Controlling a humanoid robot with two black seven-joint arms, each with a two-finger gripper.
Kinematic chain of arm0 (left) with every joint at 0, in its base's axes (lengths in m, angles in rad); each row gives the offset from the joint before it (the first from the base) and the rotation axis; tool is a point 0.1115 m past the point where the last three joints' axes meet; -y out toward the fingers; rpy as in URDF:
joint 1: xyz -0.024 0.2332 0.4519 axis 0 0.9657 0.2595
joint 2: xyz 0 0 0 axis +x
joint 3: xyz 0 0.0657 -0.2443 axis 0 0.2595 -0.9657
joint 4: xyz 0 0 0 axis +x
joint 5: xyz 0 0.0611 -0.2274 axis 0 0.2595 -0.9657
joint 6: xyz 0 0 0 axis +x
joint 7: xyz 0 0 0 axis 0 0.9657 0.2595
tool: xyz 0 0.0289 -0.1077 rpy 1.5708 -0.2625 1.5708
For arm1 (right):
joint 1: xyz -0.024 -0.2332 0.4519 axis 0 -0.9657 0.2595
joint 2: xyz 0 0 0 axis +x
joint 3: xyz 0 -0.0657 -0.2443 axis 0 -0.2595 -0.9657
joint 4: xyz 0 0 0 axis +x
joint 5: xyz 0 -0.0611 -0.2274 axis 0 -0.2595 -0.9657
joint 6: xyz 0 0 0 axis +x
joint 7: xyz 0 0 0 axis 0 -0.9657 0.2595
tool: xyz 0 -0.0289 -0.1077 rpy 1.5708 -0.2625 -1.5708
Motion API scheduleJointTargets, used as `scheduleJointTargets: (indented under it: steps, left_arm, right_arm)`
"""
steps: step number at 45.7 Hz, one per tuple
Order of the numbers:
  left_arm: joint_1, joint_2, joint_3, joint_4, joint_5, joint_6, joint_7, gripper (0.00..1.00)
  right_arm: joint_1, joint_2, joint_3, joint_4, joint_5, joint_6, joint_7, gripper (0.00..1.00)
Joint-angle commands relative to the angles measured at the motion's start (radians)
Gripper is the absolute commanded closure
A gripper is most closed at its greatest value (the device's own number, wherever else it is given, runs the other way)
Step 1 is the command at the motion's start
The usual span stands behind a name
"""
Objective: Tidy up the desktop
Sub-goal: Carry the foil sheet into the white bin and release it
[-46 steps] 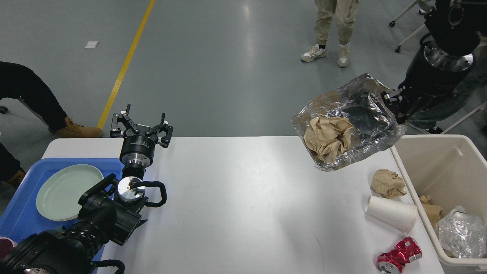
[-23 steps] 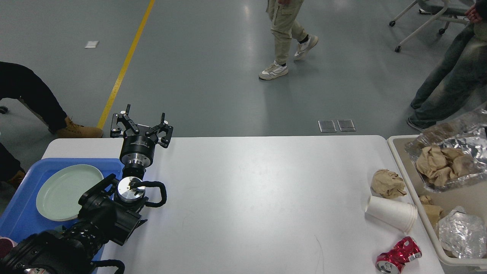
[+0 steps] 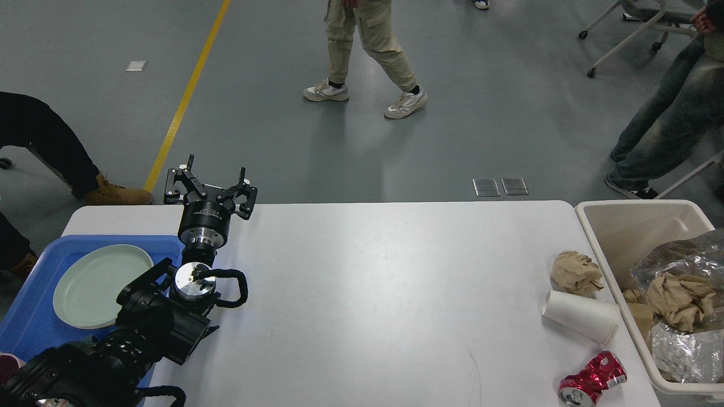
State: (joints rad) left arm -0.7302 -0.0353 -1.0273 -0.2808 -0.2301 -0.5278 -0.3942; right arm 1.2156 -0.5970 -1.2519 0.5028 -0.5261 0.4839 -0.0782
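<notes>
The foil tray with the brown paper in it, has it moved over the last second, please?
Yes. The foil tray has gone right and down, from above the desktop into the beige bin.

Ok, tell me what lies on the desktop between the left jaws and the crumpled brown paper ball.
Nothing visible does. The left gripper stands with jaws spread at the far left edge of the white rectangular desktop, and the stretch of tabletop across to the crumpled brown paper ball is bare.

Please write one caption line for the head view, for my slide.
Left gripper open over the desktop; paper ball, cup and can lie beside the bin.
</notes>
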Motion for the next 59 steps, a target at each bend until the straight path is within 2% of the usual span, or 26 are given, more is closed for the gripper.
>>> scheduleJointTargets:
  steps: [1,17,38,59]
  left_arm:
    - [0.0,0.0,0.001,0.0,0.0,0.0,0.0,0.03]
    - [0.0,0.0,0.001,-0.001,0.0,-0.001,0.0,0.03]
    - [0.0,0.0,0.0,0.0,0.0,0.0,0.0,0.03]
    - [0.0,0.0,0.0,0.0,0.0,0.0,0.0,0.03]
  right_arm:
    - [-0.077,0.009,0.002,-0.004,0.0,-0.102,-0.002,1.0]
    - [-0.277,0.075,0.006,-0.009,-0.002,-0.257,0.0,1.0]
    - [-0.314,0.101,0.042,-0.009,-0.002,-0.26,0.0,1.0]
    - [-0.332,0.183,0.065,-0.009,0.0,-0.26,0.0,1.0]
